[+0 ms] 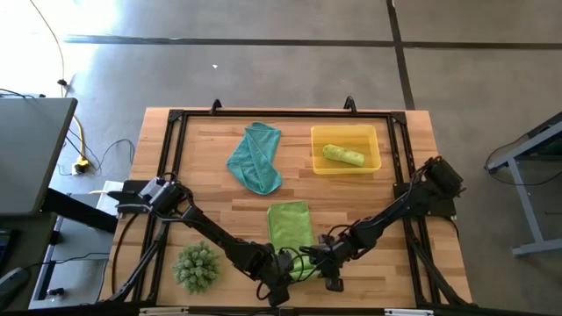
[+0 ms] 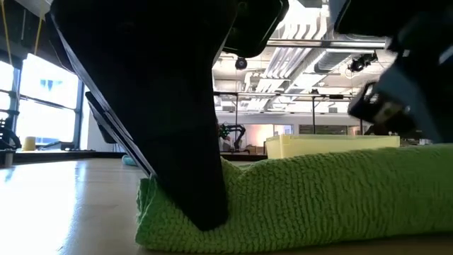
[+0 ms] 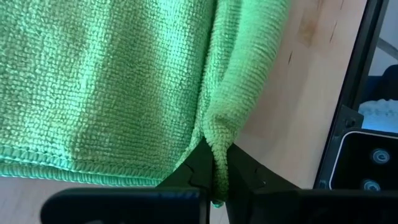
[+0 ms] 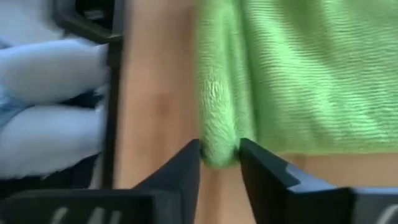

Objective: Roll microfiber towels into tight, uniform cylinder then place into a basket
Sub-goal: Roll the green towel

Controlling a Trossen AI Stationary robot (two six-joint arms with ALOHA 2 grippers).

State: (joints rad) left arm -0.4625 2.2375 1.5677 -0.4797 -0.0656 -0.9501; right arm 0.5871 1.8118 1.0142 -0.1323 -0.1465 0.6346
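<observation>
Now we have both grippers down at the near edge of the flat lime-green towel (image 1: pixel 291 226), one at each corner, so the hem can be lifted evenly and turned over into a roll. Our left gripper (image 3: pixel 214 183) is clamped tight on a pinched fold of that edge. Our right gripper (image 4: pixel 219 158) stands partly parted with the cloth's corner between its fingers. One green roll (image 1: pixel 342 155) already lies in the basket (image 1: pixel 316 165); the teal towel (image 1: pixel 255 158) waits beside it
</observation>
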